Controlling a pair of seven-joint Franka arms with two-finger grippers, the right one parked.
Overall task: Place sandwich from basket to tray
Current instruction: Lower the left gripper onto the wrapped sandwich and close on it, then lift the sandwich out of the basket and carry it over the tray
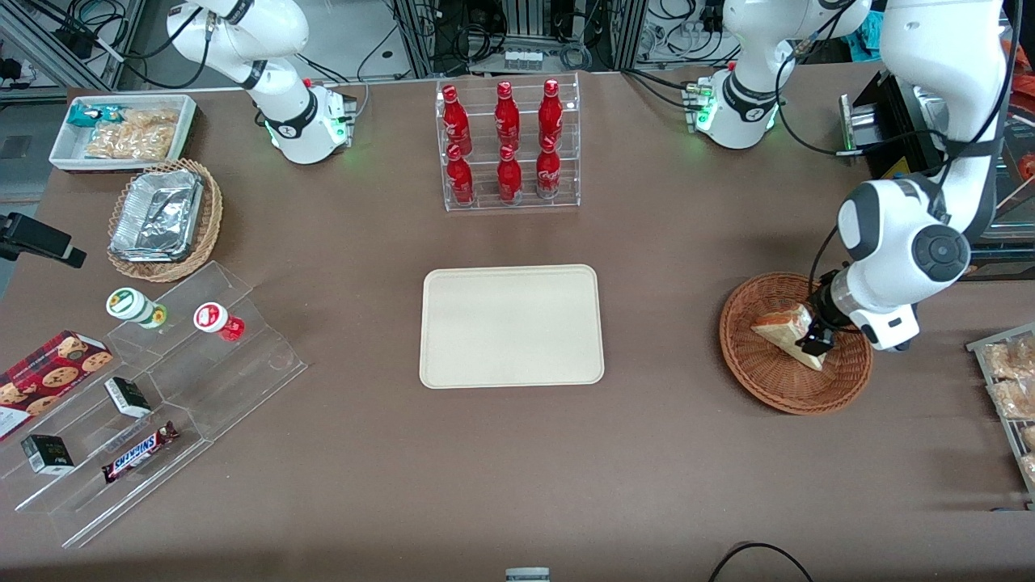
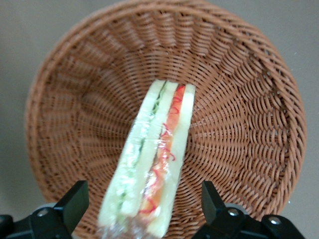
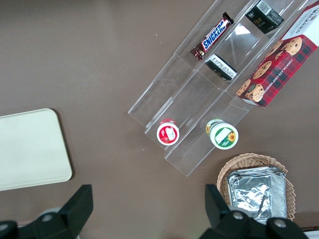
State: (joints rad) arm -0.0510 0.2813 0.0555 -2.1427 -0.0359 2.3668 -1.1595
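Note:
The sandwich point(image 1: 783, 326), a plastic-wrapped white bread wedge with red-orange and green filling, lies in the reddish-brown wicker basket point(image 1: 756, 376) toward the working arm's end of the table. My left gripper point(image 1: 817, 338) is low over the basket at the sandwich's wide end. In the left wrist view the gripper point(image 2: 142, 201) is open, with its two black fingers point(image 2: 75, 201) on either side of the sandwich point(image 2: 159, 144) and a gap on each side; the basket point(image 2: 239, 99) fills the view. The cream tray point(image 1: 511, 326) lies bare at mid-table.
A clear rack of red bottles point(image 1: 509, 145) stands farther from the front camera than the tray. A stepped acrylic display point(image 1: 162, 388) with snacks, a tan basket with foil containers point(image 1: 166, 218) and a white snack bin point(image 1: 121, 129) lie toward the parked arm's end. A snack rack point(image 1: 1011, 388) is beside the basket.

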